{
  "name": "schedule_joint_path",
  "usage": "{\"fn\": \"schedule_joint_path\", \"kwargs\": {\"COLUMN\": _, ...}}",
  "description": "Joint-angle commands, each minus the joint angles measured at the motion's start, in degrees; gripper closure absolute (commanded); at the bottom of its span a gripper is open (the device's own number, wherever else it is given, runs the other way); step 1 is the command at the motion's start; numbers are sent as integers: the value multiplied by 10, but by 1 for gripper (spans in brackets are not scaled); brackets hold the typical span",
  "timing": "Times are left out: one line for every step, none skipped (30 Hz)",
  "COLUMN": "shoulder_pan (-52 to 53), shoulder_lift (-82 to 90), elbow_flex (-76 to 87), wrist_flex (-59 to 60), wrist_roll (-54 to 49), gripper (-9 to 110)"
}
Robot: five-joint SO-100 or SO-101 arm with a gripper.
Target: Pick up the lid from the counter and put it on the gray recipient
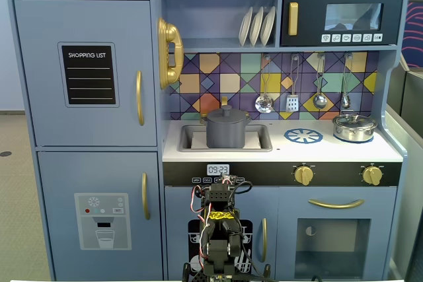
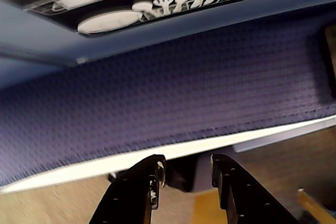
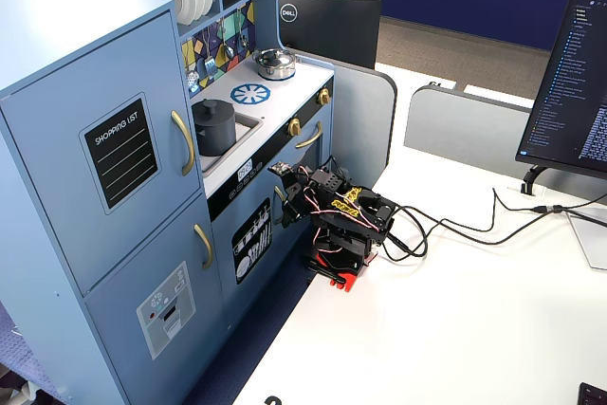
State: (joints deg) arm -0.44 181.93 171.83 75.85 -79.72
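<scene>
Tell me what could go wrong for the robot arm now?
1. The arm sits folded low, under the counter front. Swinging up, it might bump that edge.
2. The lid already seems to rest on the gray pot in the sink; a careless reach could knock it off.
3. Loose wires trail behind the arm and might snag.

The arm's base (image 1: pixel 225 270) is cut off by the fixed view's bottom edge, and the gray recipient's (image 1: pixel 227 130) lower part is hidden inside the sink (image 1: pixel 188 138).
</scene>
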Motion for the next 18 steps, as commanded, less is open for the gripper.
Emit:
{"fn": "schedule_joint_path", "kwargs": {"shoulder_pan": -9, "shoulder_lift": 2, "elbow_flex": 1, "wrist_flex": 107, "wrist_roll": -21, "gripper": 101}}
{"fn": "schedule_joint_path", "kwargs": {"shoulder_pan": -10, "shoulder_lift": 2, "elbow_flex": 2, "wrist_flex": 110, "wrist_roll": -17, "gripper": 101}}
{"fn": "schedule_joint_path", "kwargs": {"shoulder_pan": -11, "shoulder_lift": 2, "elbow_flex": 2, "wrist_flex": 109, "wrist_roll": -11, "gripper": 100}}
{"fn": "schedule_joint_path", "kwargs": {"shoulder_pan": -11, "shoulder_lift": 2, "elbow_flex": 2, "wrist_flex": 109, "wrist_roll": -12, "gripper": 100}}
{"fn": "schedule_joint_path", "kwargs": {"shoulder_pan": -11, "shoulder_lift": 2, "elbow_flex": 2, "wrist_flex": 110, "wrist_roll": -18, "gripper": 99}}
{"fn": "schedule_joint_path", "kwargs": {"shoulder_pan": -11, "shoulder_lift": 2, "elbow_flex": 2, "wrist_flex": 111, "wrist_roll": -25, "gripper": 99}}
{"fn": "schedule_joint_path", "kwargs": {"shoulder_pan": -10, "shoulder_lift": 2, "elbow_flex": 2, "wrist_flex": 112, "wrist_roll": -33, "gripper": 98}}
{"fn": "schedule_joint_path", "kwargs": {"shoulder_pan": -8, "shoulder_lift": 2, "elbow_flex": 2, "wrist_flex": 113, "wrist_roll": -41, "gripper": 97}}
{"fn": "schedule_joint_path", "kwargs": {"shoulder_pan": -8, "shoulder_lift": 2, "elbow_flex": 2, "wrist_flex": 115, "wrist_roll": -51, "gripper": 97}}
{"fn": "schedule_joint_path", "kwargs": {"shoulder_pan": -8, "shoulder_lift": 2, "elbow_flex": 2, "wrist_flex": 116, "wrist_roll": -62, "gripper": 97}}
{"fn": "schedule_joint_path", "kwargs": {"shoulder_pan": -8, "shoulder_lift": 2, "elbow_flex": 2, "wrist_flex": 118, "wrist_roll": -70, "gripper": 96}}
{"fn": "schedule_joint_path", "kwargs": {"shoulder_pan": -8, "shoulder_lift": 2, "elbow_flex": 2, "wrist_flex": 118, "wrist_roll": -69, "gripper": 96}}
{"fn": "schedule_joint_path", "kwargs": {"shoulder_pan": -8, "shoulder_lift": 2, "elbow_flex": 2, "wrist_flex": 118, "wrist_roll": -69, "gripper": 96}}
{"fn": "schedule_joint_path", "kwargs": {"shoulder_pan": -8, "shoulder_lift": 2, "elbow_flex": 2, "wrist_flex": 118, "wrist_roll": -69, "gripper": 96}}
{"fn": "schedule_joint_path", "kwargs": {"shoulder_pan": -8, "shoulder_lift": 2, "elbow_flex": 2, "wrist_flex": 118, "wrist_roll": -69, "gripper": 96}}
{"fn": "schedule_joint_path", "kwargs": {"shoulder_pan": -8, "shoulder_lift": 2, "elbow_flex": 2, "wrist_flex": 118, "wrist_roll": -69, "gripper": 96}}
{"fn": "schedule_joint_path", "kwargs": {"shoulder_pan": -8, "shoulder_lift": 2, "elbow_flex": 2, "wrist_flex": 118, "wrist_roll": -69, "gripper": 96}}
{"fn": "schedule_joint_path", "kwargs": {"shoulder_pan": -8, "shoulder_lift": 2, "elbow_flex": 2, "wrist_flex": 118, "wrist_roll": -69, "gripper": 96}}
